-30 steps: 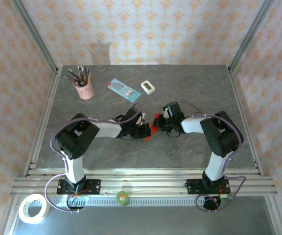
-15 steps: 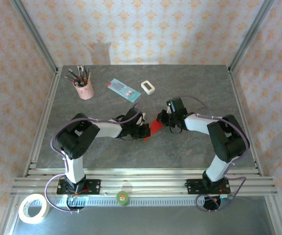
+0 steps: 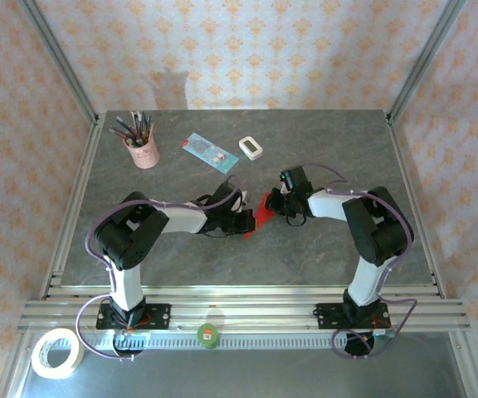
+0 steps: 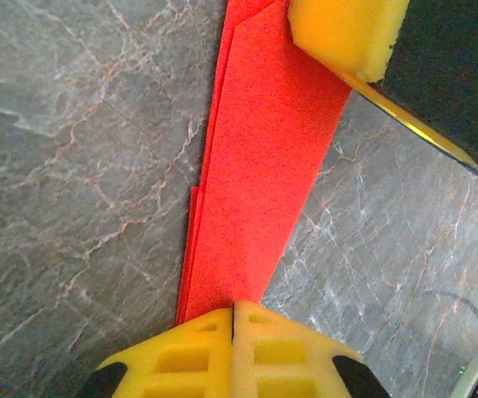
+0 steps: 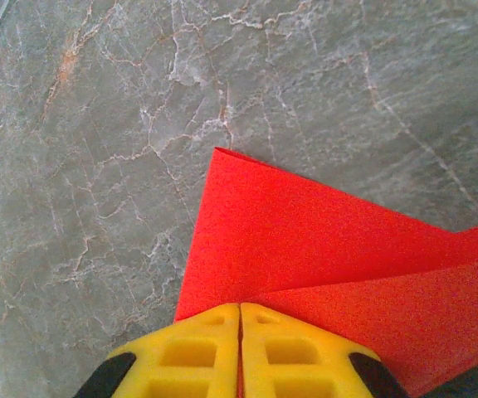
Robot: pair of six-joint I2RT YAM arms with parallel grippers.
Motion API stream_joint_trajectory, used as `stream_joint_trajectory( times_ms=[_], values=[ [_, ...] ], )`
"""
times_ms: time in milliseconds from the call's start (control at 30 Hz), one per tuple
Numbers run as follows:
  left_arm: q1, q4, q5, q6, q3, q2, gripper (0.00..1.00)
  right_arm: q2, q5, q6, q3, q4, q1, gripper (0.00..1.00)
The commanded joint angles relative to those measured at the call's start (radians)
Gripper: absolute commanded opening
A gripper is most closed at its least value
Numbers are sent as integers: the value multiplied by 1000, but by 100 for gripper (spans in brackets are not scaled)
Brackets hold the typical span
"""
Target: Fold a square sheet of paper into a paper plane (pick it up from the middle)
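- Location: red paper (image 3: 261,215) sits around the middle of the grey marble table (image 3: 305,257), strung between the two grippers.
- Left gripper (image 3: 246,222) is at the paper's near-left end. Right gripper (image 3: 275,205) is at its far-right end. The two arms reach in towards each other.
- Left wrist view: the left gripper (image 4: 233,308) has its yellow fingers pressed together, with the narrow end of the red paper (image 4: 264,166) running into the seam between them. It is pinching the paper.
- Same view: the paper reads as a long folded strip, with stacked layer edges showing along its left side. It widens going away from the fingers.
- Same view: at the strip's far end a yellow pad (image 4: 343,33) of the right gripper sits against the paper.
- Right wrist view: the right gripper (image 5: 239,308) also has its fingers pressed together, nipping the edge of the red paper (image 5: 305,240).
- Same view: two layers are visible. One flap has a sharp corner pointing away from the fingers, and a second layer overlaps it at lower right.
- Cannot tell whether the paper rests on the table or hangs just off it.
- Far side of table: pink cup of pens (image 3: 142,151), light blue card (image 3: 206,150) and small white block (image 3: 251,148), all well apart from the paper.
- Near edge: roll of tape (image 3: 56,352) at the left corner, and a small green item (image 3: 208,334) on the rail between the arm bases.
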Motion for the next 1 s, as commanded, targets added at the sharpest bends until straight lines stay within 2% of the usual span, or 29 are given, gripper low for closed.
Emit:
stream_joint_trajectory(
  times_ms=[0,433,533,767,967],
  values=[
    [-6,-24,-39,6,51,-27,1,32,45,-11,5,-53,-1,9],
    [-6,-40,-114,-41,160,121,0,13,22,8,-8,-28,-4,8],
    [-6,-60,-131,-45,164,132,0,-3,4,9,-10,-10,-6,8],
    [-6,-110,-192,-41,132,120,0,-163,12,12,-92,72,-7,8],
    [-6,-127,-193,-31,127,132,0,-117,-32,7,-124,76,4,6]
  ],
)
